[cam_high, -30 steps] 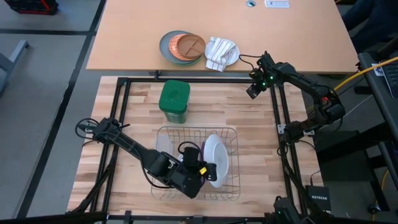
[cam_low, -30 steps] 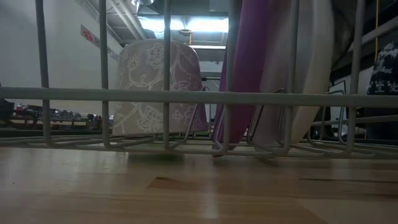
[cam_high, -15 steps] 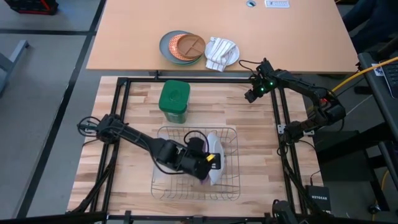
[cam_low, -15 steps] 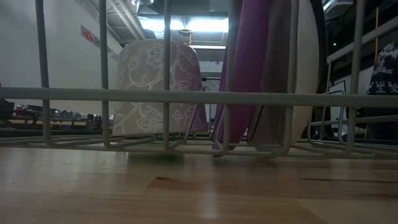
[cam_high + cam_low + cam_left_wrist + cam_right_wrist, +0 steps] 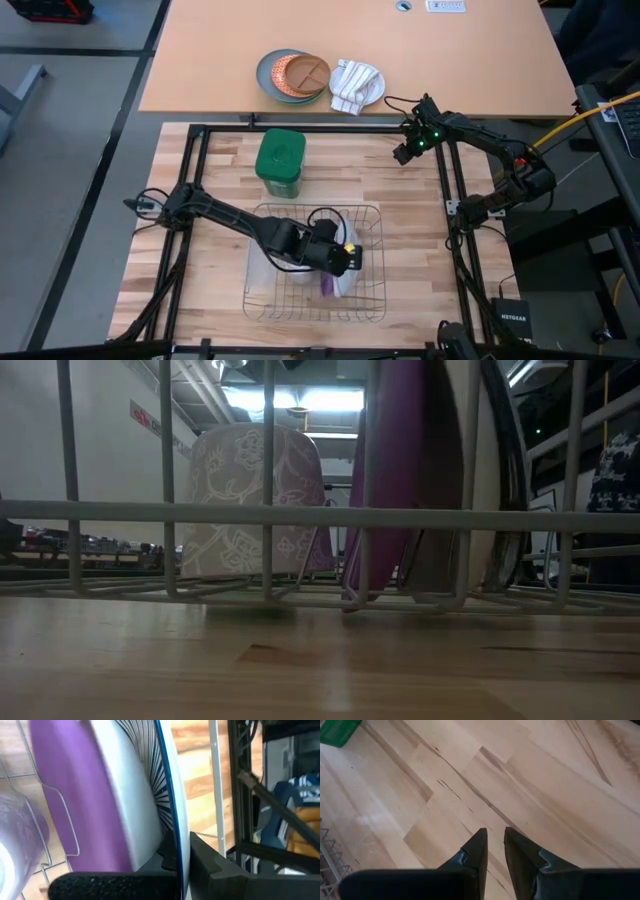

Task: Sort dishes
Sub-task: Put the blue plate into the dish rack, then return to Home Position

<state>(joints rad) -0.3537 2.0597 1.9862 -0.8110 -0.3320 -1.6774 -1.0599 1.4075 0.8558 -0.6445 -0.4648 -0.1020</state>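
Note:
Three plates stand on edge side by side in the wire rack [image 5: 372, 214]: the purple plate [image 5: 65, 795], the plain white plate [image 5: 120, 795] and the striped plate [image 5: 152, 780]. In the low view they show as purple plate [image 5: 398, 460], white plate [image 5: 450, 470] and striped plate [image 5: 505, 470]. My left gripper [image 5: 340, 255] reaches into the rack from the table's left and is shut on the striped plate. My right gripper [image 5: 405, 150] hovers slightly open over the far right of the table, touching nothing. My left gripper pinches the striped plate's rim [image 5: 176, 845] between its two fingers, one finger on the striped face and one finger [image 5: 215, 865] on the back. It comes at the plate from the table's left. The plate stands upright, its lower edge [image 5: 500, 575] among the rack's wires.
A floral mug [image 5: 250, 500] sits in the rack's left part. A green container [image 5: 280, 160] stands just beyond the rack. On the far table lie a grey and orange plate [image 5: 292, 75] and a white plate with a cloth [image 5: 356, 85].
My left gripper has moved from the rack's near edge toward its middle and turned, keeping its hold. The striped plate, tilted with its face showing a second ago, now stands upright on edge beside the white plate.

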